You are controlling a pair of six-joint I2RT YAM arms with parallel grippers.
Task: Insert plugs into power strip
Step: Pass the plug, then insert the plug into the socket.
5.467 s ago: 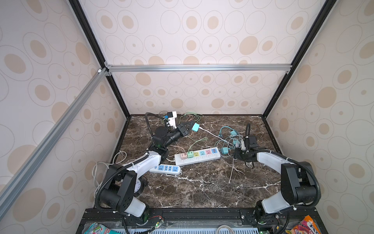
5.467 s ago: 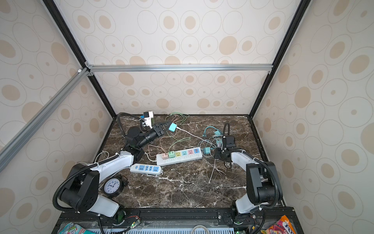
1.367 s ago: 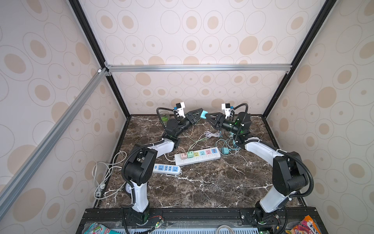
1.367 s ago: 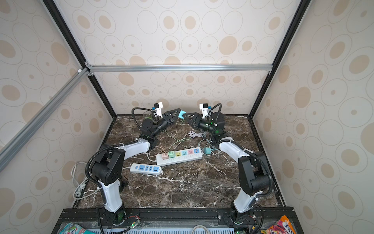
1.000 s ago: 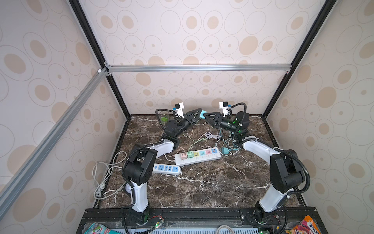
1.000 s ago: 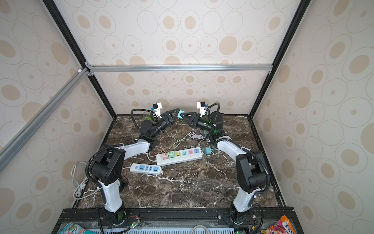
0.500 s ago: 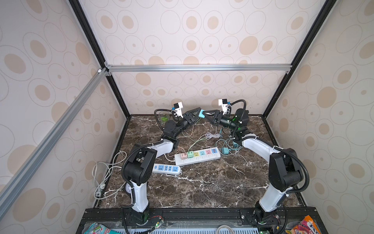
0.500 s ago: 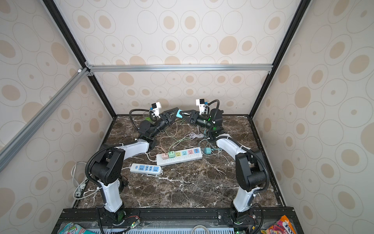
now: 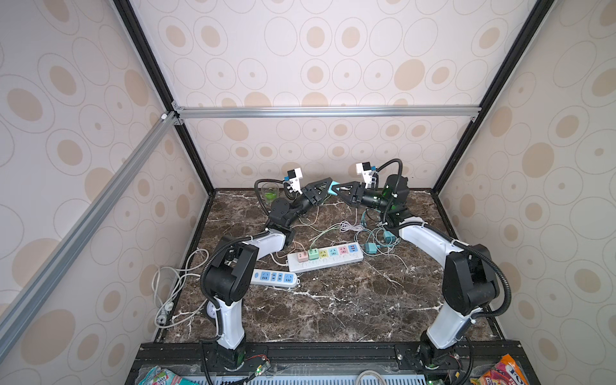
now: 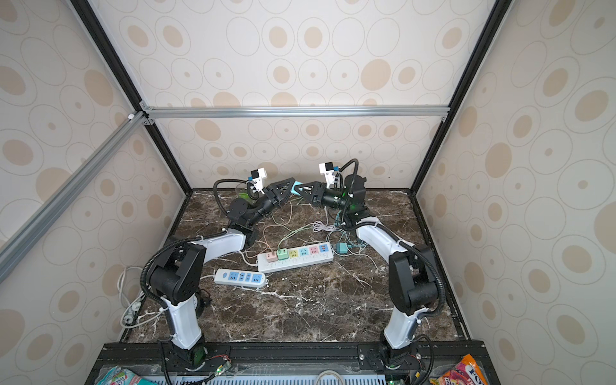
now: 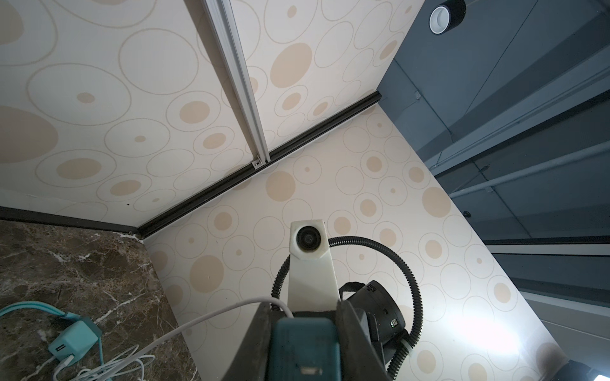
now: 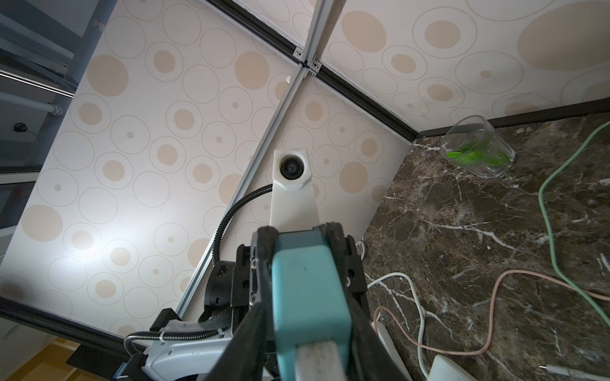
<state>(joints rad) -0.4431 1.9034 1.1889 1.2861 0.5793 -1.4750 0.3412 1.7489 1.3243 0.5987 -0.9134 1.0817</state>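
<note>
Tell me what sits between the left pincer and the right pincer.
Only the teal plug: in both top views the left pincer and right pincer meet on it; each wrist view shows it between the jaws.

Mid table (image 9: 333, 310): long strip (image 9: 330, 265), short strip (image 9: 274, 278) just near-left of it. In the long strip's left end: two plugs (image 9: 307, 255). Right of it, probably two loose plugs (image 9: 370, 247) among cables (image 9: 346, 229). Far left: glass (image 9: 269, 193). Far centre, aloft: held plug (image 9: 332, 189) between left gripper (image 9: 326, 186) and right gripper (image 9: 340, 190).
</note>
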